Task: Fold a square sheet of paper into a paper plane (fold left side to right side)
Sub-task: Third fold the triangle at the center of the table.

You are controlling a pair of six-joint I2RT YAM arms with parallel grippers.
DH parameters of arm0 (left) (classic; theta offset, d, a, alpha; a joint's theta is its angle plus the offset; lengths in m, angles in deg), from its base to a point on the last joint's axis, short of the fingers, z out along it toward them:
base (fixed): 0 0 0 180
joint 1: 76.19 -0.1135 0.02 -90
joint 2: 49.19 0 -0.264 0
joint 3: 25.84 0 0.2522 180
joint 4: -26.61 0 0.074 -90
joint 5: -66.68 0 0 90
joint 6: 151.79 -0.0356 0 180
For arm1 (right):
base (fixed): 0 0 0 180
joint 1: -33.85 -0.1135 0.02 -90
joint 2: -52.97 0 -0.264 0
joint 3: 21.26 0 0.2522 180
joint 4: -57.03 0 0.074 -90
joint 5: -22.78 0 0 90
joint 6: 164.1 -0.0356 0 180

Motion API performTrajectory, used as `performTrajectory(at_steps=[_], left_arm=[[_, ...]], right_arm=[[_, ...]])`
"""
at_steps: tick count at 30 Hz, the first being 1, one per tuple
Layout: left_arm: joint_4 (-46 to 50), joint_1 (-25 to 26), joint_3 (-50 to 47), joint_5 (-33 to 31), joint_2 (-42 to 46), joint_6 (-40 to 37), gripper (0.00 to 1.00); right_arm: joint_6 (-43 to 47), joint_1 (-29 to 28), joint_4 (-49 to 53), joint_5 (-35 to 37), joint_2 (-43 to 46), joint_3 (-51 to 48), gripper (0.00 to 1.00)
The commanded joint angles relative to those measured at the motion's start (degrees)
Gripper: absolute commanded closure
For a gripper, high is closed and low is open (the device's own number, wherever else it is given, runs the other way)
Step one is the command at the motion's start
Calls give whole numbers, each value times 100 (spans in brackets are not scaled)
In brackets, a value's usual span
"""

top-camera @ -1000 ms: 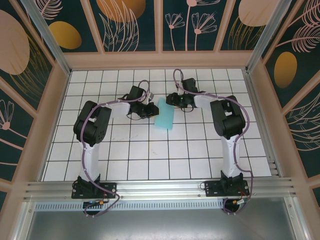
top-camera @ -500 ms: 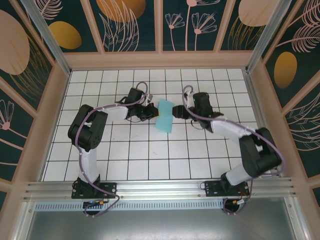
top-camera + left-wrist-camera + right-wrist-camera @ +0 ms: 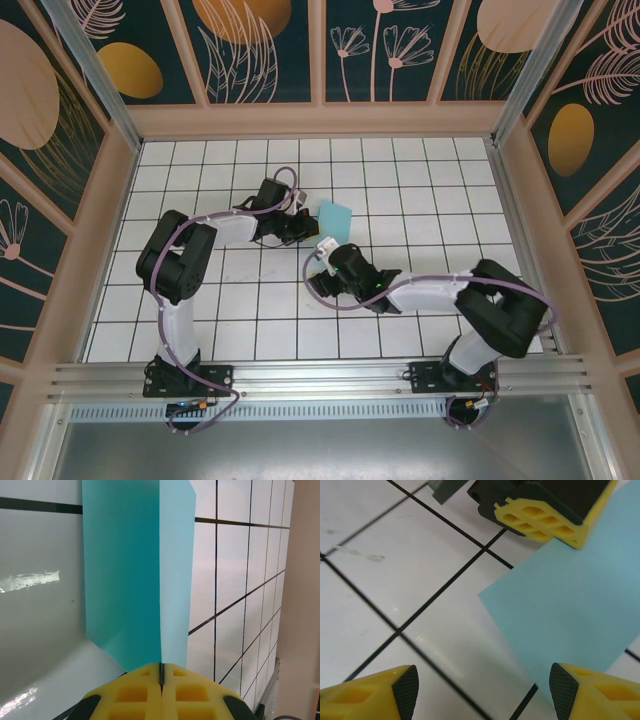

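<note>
1. The left hand (image 3: pixel 308 229) has its yellow fingers (image 3: pixel 135 692) pressed together, pinching the near edge of the turquoise sheet of paper (image 3: pixel 130 580).
2. From that pinch, the sheet of paper lies ahead of the left hand. It shows a darker panel and a lighter panel meeting along a line that continues the seam between the fingers. Its long axis runs across the line the left hand points along.
3. In the overhead view, the sheet of paper (image 3: pixel 335 216) sits just past the left fingertips, toward the middle of the table (image 3: pixel 400 300) and on its far half.
4. The right hand (image 3: pixel 328 257) is spread wide and holds nothing; one fingertip hovers over bare tiles, the other over the paper's edge.
5. From the right hand, the sheet of paper (image 3: pixel 570 610) lies ahead and off to one side, with its nearest corner pointing between the open fingers. The left hand (image 3: pixel 545 510) is clamped on the left edge.
6. The left hand is clearly the nearer one, being already on the paper. The right hand looks placed to come in from the near side, so it would probably need to shift toward the free edge before pressing or taking hold.
</note>
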Motion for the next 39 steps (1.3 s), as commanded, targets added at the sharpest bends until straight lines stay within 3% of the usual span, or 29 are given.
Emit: performTrajectory(at_steps=[1,7,11,17,22,34,39], left_arm=[[-47,28,-89,-65,242,40,97],[-38,37,-138,-50,273,27,97],[-11,37,-133,-50,270,-2,97],[47,37,-116,-80,261,-46,96],[194,29,-78,-186,348,-186,88],[1011,-526,-169,-355,1177,-821,53],[1330,-613,63,-276,1247,-1116,54]], right_arm=[[732,-150,-210,883,-491,521,26],[1055,-161,-300,1247,-892,862,26],[1070,-126,-260,1248,-902,895,37],[1128,-90,-161,1074,-752,844,63],[1130,29,-69,594,-604,775,100],[957,314,148,-429,-519,687,100],[839,312,151,-584,-584,731,100]])
